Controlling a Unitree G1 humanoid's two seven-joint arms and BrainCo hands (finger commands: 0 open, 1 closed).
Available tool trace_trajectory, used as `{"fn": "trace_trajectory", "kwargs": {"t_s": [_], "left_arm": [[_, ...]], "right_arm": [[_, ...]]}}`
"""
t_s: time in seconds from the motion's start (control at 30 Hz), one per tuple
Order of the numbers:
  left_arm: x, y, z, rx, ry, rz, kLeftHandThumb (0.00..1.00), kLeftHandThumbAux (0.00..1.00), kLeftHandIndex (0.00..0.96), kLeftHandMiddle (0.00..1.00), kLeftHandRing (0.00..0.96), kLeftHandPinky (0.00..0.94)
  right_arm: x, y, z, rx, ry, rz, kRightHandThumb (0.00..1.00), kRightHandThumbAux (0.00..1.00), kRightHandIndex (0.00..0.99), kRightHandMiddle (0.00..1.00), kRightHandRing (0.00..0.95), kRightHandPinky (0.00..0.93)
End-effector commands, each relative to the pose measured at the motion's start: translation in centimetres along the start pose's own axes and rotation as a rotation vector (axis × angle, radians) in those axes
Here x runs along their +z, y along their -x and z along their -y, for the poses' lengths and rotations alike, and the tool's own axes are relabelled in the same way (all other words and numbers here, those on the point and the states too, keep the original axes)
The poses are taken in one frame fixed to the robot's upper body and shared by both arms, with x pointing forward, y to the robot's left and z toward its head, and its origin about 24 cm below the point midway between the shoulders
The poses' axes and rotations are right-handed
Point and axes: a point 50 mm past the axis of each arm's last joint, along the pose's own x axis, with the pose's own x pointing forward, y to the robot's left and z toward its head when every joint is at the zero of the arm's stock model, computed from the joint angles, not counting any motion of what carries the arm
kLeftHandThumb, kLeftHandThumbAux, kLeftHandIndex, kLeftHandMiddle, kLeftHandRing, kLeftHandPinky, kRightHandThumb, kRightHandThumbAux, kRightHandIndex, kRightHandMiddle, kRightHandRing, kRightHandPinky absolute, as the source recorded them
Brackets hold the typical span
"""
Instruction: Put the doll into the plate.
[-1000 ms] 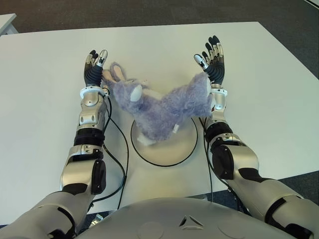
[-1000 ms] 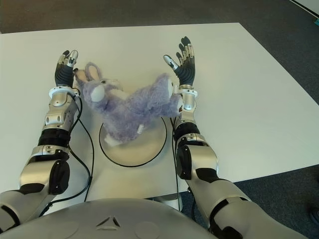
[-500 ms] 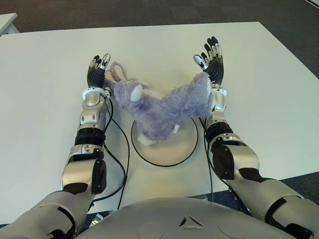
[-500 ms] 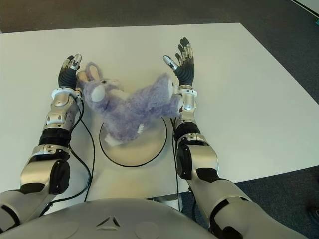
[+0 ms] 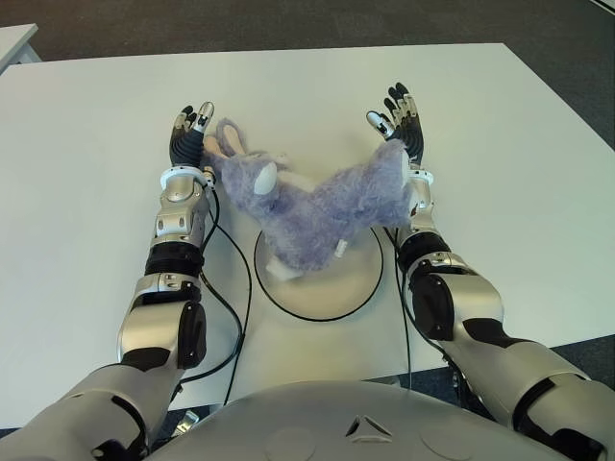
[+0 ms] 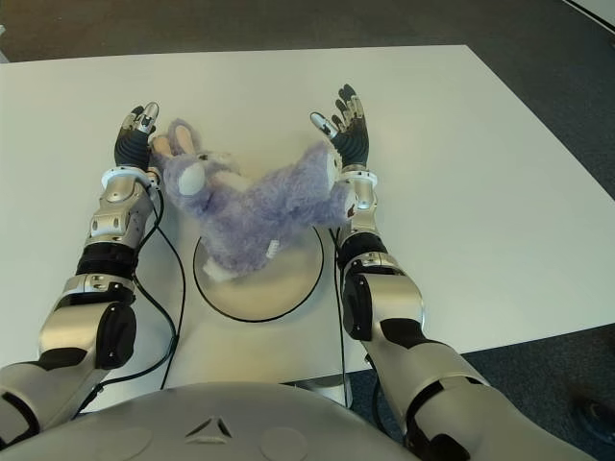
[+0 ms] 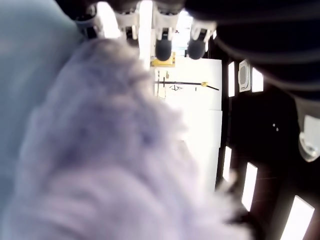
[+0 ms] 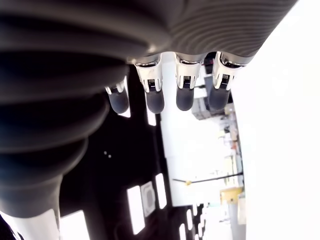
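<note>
A fluffy purple rabbit doll (image 5: 309, 206) stretches between my two forearms, its lower end down on the round white plate (image 5: 357, 284) with a dark rim. Its ears and head lie against my left hand (image 5: 190, 135), whose fingers point up and spread. In the left wrist view purple fur (image 7: 100, 150) fills most of the picture below straight fingertips (image 7: 162, 50). My right hand (image 5: 401, 119) stands upright at the doll's rear end, and its fingers (image 8: 182, 97) are straight with nothing in them. The doll's rear touches the right wrist.
The white table (image 5: 519, 173) runs wide to both sides and far beyond the hands. Black cables (image 5: 231, 288) loop from my left arm beside the plate. Dark floor (image 5: 577, 67) lies past the table's right edge.
My right hand has drifted slightly left and nearer the doll's rear. The left hand has edged right, against the ears. The doll has hardly shifted.
</note>
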Motion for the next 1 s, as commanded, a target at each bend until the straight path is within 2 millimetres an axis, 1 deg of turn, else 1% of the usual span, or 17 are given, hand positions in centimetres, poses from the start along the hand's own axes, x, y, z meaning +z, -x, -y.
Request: {"fn": "trace_trajectory", "kwargs": {"t_s": [0.03, 0.5, 1.0], "left_arm": [[-1.3, 0.2, 0.5, -0.015, -0.011, -0.066, 0.000, 0.418, 0.000, 0.045, 0.020, 0.000], [-1.8, 0.3, 0.8, 0.002, -0.007, -0.080, 0.000, 0.404, 0.000, 0.054, 0.026, 0.000], [-1.9, 0.3, 1.0, 0.013, -0.004, -0.071, 0.000, 0.402, 0.000, 0.065, 0.033, 0.000]], "right_arm": [[-1.7, 0.8, 0.3, -0.004, 0.013, -0.098, 0.000, 0.700, 0.016, 0.004, 0.000, 0.000], [-2.4, 0.5, 0.0, 0.003, 0.032, -0.196, 0.000, 0.679, 0.000, 0.005, 0.000, 0.000], [-3.1, 0.4, -0.1, 0.019, 0.090, -0.296, 0.007, 0.650, 0.000, 0.000, 0.000, 0.000]]}}
